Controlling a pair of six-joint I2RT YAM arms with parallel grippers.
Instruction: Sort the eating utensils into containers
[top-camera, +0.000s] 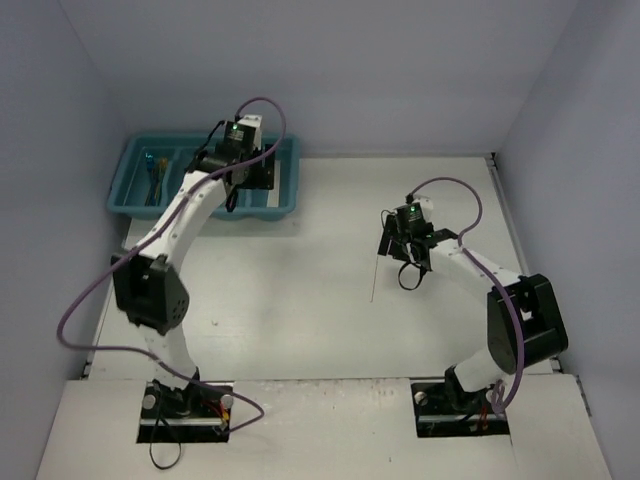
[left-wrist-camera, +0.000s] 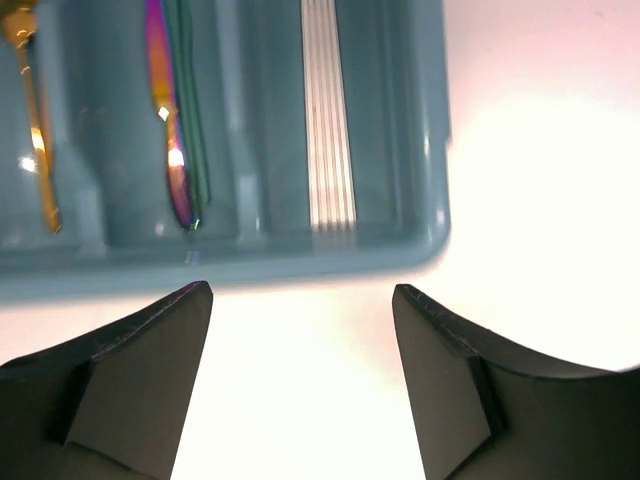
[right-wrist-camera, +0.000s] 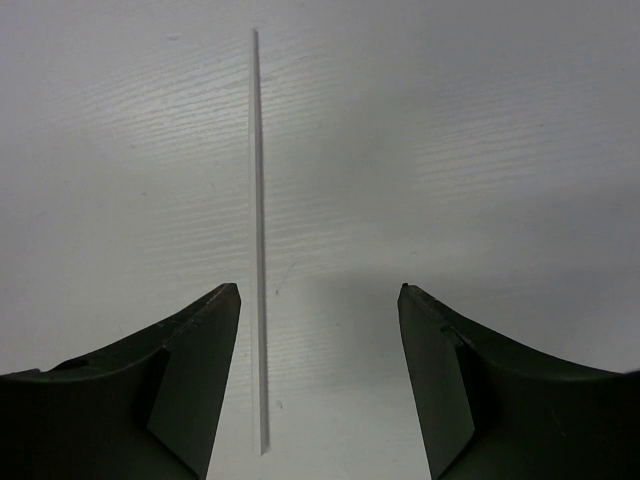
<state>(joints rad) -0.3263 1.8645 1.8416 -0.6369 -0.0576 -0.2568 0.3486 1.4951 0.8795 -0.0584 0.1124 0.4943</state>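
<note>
The teal cutlery tray (top-camera: 128, 195) stands at the table's back left; it also fills the top of the left wrist view (left-wrist-camera: 420, 150). In it lie a gold utensil (left-wrist-camera: 35, 120), a purple iridescent utensil (left-wrist-camera: 170, 130) and a row of pale translucent sticks (left-wrist-camera: 328, 120). My left gripper (left-wrist-camera: 300, 300) is open and empty, just off the tray's near rim. One pale thin stick (right-wrist-camera: 259, 240) lies on the table (top-camera: 372, 280). My right gripper (right-wrist-camera: 318, 300) is open above it, with the stick's near end between the fingers, close to the left finger (right-wrist-camera: 200, 350).
Grey walls close in the table on three sides. The left arm (top-camera: 185, 225) stretches over the tray's near edge. Purple cables loop from both arms. Blue and orange utensils (top-camera: 153, 172) show in the tray's left compartment.
</note>
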